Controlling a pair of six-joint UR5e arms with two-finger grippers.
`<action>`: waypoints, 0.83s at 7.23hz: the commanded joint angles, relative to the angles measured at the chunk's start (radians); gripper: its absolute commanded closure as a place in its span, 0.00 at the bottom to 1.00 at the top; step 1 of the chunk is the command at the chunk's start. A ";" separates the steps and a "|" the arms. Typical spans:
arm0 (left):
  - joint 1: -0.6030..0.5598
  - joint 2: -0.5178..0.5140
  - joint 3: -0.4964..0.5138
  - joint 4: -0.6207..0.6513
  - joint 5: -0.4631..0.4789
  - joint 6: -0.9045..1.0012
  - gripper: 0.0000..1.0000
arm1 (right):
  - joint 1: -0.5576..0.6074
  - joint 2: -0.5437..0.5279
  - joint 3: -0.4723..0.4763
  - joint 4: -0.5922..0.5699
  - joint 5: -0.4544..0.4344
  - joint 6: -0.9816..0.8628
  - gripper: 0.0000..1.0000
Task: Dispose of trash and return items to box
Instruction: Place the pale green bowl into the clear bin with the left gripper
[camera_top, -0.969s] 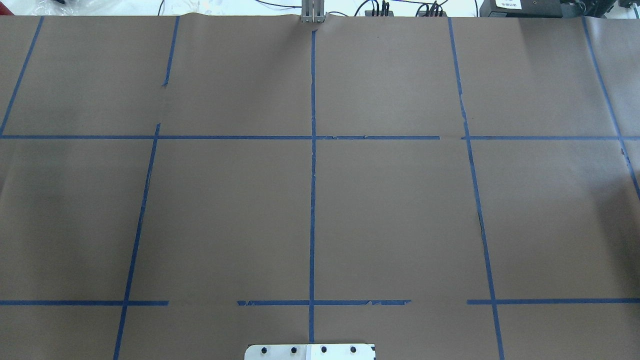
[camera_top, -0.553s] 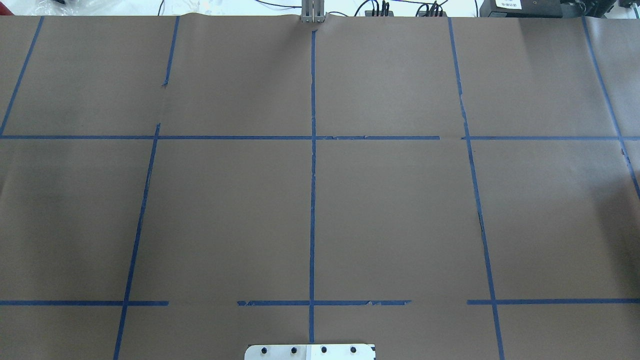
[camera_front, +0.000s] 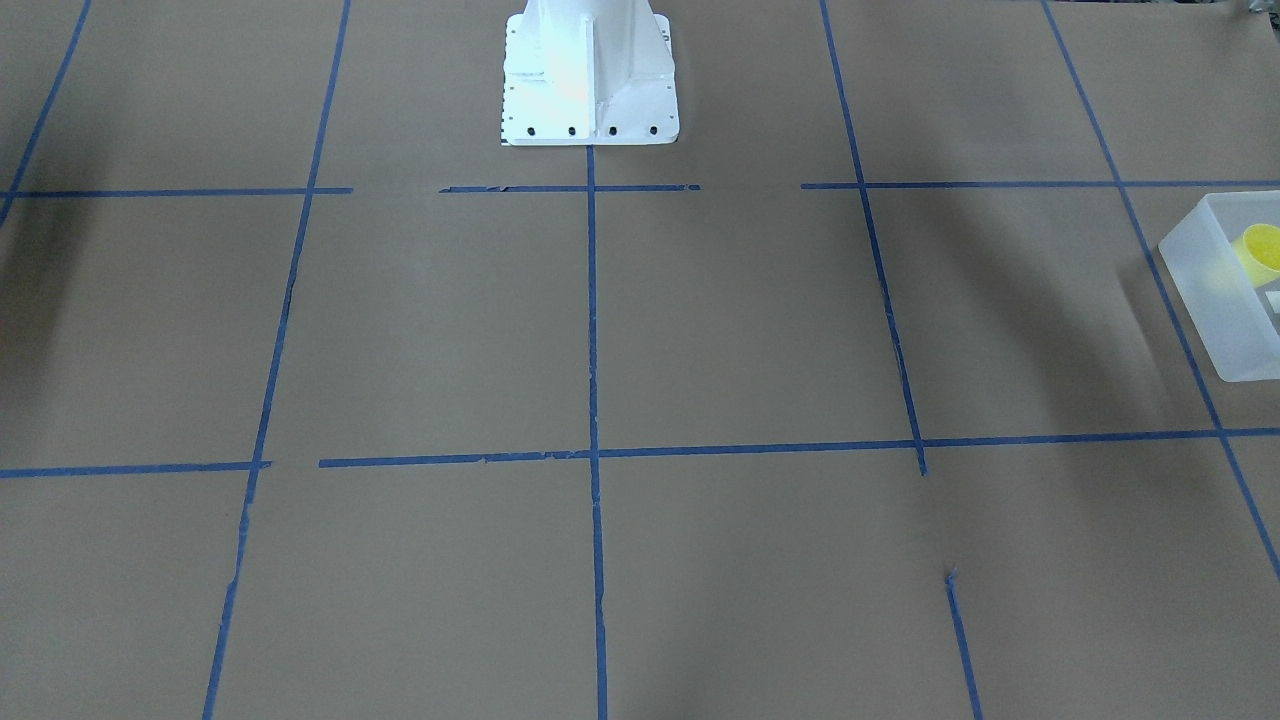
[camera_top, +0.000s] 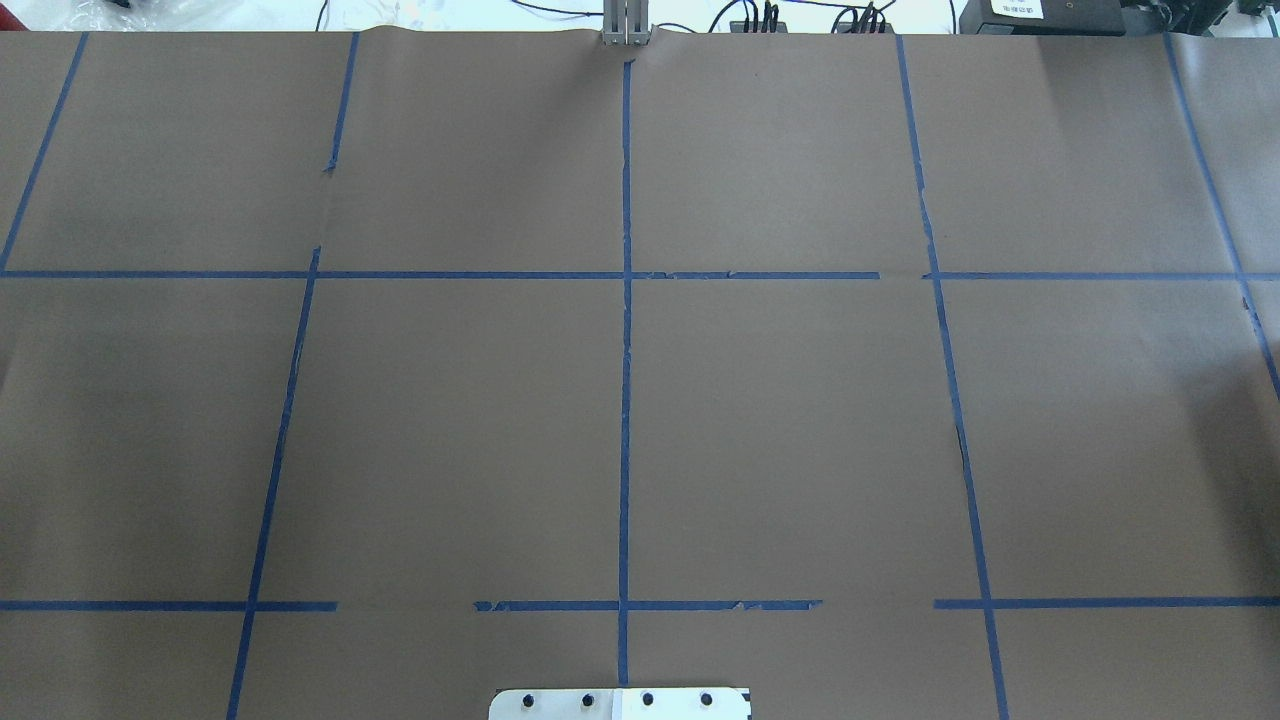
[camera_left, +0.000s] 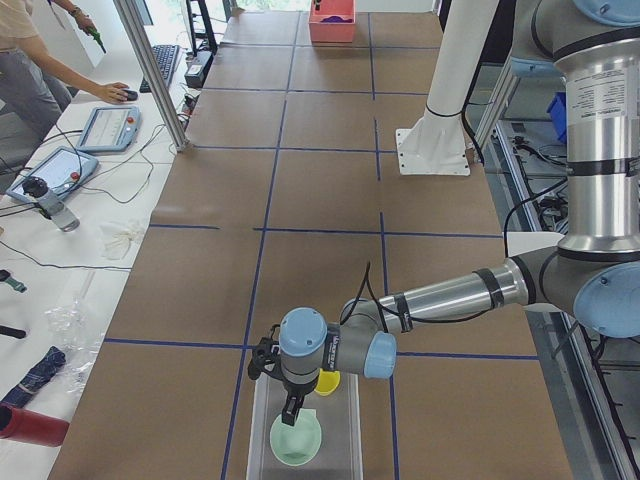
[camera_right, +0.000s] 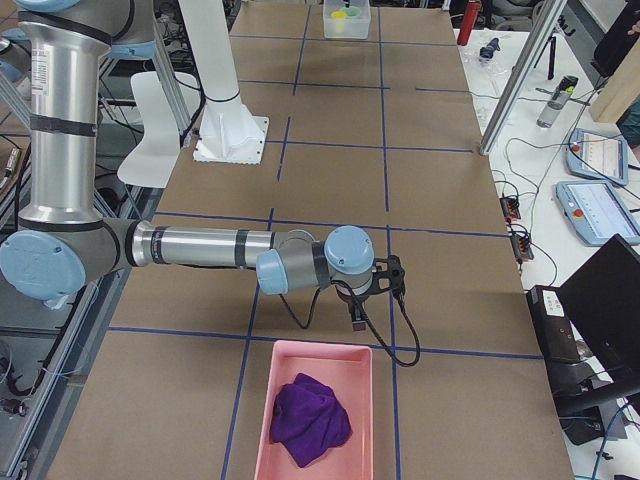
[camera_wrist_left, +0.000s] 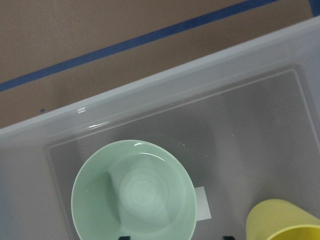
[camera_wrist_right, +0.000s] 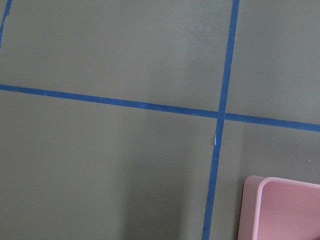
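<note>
The frosted-white box (camera_left: 346, 440) stands at the table's left end; it also shows in the front view (camera_front: 1200, 275) and the left wrist view (camera_wrist_left: 150, 95). The mint-green bowl (camera_wrist_left: 132, 192) sits upright on its floor, and also shows in the left view (camera_left: 295, 440). The yellow cup (camera_wrist_left: 280, 220) stands beside it in the box (camera_left: 328, 382) (camera_front: 1262, 248). My left gripper (camera_left: 290, 408) hangs just above the bowl. Its fingertips (camera_wrist_left: 126, 238) show wide apart at the wrist view's bottom edge, holding nothing. My right gripper (camera_right: 358, 320) hovers over bare paper near the pink tray; I cannot tell whether it is open or shut.
A pink tray (camera_right: 310, 352) with a purple cloth (camera_right: 310, 420) lies at the table's right end; its corner shows in the right wrist view (camera_wrist_right: 280, 210). The white robot base (camera_front: 590, 80) stands at mid-table. Operators' tablets and cables lie beyond the far edge (camera_left: 105, 125).
</note>
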 joint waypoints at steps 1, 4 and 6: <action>0.000 0.000 -0.163 0.092 -0.095 -0.119 0.00 | -0.031 0.003 0.017 -0.003 -0.013 0.024 0.00; 0.003 -0.043 -0.452 0.379 -0.091 -0.193 0.00 | -0.066 0.005 0.028 -0.032 -0.094 0.033 0.00; 0.028 -0.029 -0.482 0.400 -0.095 -0.206 0.00 | -0.066 0.018 0.046 -0.105 -0.090 0.032 0.00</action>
